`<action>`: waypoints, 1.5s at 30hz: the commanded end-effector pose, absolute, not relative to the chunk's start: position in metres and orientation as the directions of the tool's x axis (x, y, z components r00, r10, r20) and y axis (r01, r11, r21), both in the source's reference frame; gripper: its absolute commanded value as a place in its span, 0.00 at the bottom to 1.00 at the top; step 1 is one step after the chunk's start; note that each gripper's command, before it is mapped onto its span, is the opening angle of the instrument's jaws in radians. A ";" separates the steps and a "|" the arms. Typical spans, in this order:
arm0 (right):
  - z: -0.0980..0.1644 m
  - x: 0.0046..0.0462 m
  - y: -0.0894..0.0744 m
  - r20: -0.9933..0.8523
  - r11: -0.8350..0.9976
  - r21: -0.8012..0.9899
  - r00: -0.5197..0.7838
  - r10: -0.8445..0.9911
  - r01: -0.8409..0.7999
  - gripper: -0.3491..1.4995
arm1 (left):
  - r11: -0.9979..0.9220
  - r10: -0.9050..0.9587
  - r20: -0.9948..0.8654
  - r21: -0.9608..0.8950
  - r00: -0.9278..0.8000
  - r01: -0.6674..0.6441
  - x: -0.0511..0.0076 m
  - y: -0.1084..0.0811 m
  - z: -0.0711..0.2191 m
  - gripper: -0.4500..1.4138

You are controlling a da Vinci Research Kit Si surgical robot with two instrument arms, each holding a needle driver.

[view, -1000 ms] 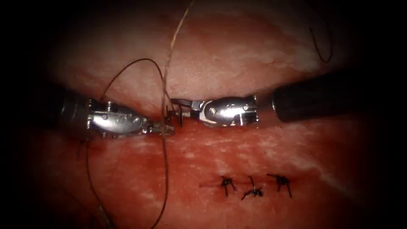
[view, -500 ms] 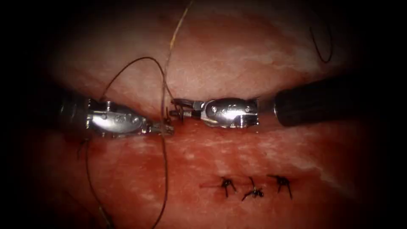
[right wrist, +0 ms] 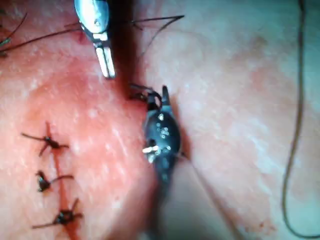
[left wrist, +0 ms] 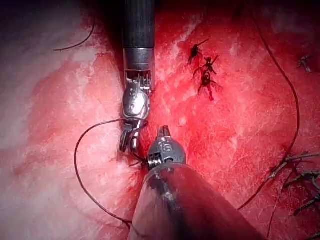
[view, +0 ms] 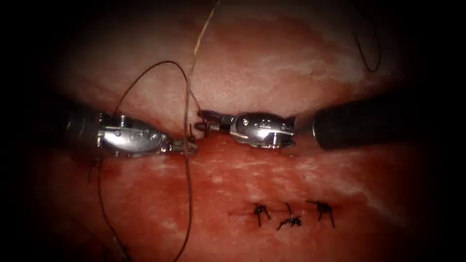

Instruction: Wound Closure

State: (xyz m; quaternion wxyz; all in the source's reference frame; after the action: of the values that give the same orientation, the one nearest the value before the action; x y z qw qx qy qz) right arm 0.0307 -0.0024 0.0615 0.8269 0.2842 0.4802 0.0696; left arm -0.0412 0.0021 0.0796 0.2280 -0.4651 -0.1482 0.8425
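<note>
1. My left tool (view: pixel 187 145) lies low over the tissue (view: pixel 272 63), its jaws pressed together with no thread between them, though a strand passes in front of their tip.
2. My right tool (view: pixel 204 121) reaches in toward it; its jaws sit slightly parted around a small dark knot of thread, and I cannot tell whether they grip it.
3. The two tips are near each other but apart, just above the red fluid (view: pixel 228 160) on the tissue.
4. The thread rises from the right tool's tip, arcs in a loop over to the left tool's wrist, and another run drops down toward the near edge.
5. I cannot make out the needle with any certainty.
6. Three tied stitches (view: pixel 291 216) sit in a row, well apart from both tools, right of the tips.
</note>
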 end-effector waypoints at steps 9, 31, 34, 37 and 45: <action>0.062 0.0310 -0.004 -0.724 0.778 0.595 0.552 0.412 0.200 0.00 | -0.851 0.524 -0.715 -0.465 -0.463 -0.245 -0.0416 0.001 0.080 0.00; 0.057 0.0310 0.003 -0.882 0.967 0.248 0.401 0.248 -0.054 0.95 | -0.853 0.521 -0.716 -0.460 -0.464 -0.248 -0.0421 0.001 0.080 0.00; 0.056 0.0308 0.003 -0.891 0.976 0.201 0.398 0.218 -0.084 0.96 | -0.855 0.517 -0.718 -0.456 -0.466 -0.247 -0.0422 0.001 0.080 0.00; 0.055 0.0305 0.004 -0.908 0.981 0.163 0.372 0.192 -0.107 0.95 | -0.855 0.518 -0.718 -0.456 -0.466 -0.248 -0.0423 0.001 0.080 0.00; 0.052 0.0303 0.005 -0.940 0.982 0.119 0.300 0.159 -0.148 0.95 | -0.854 0.520 -0.717 -0.457 -0.465 -0.249 -0.0424 0.001 0.080 0.00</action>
State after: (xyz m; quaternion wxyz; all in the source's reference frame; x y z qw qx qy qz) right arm 0.0297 0.0061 0.0517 0.8041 0.0002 0.5870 0.0944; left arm -0.0422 0.0020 0.0790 0.2281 -0.4645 -0.1439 0.8435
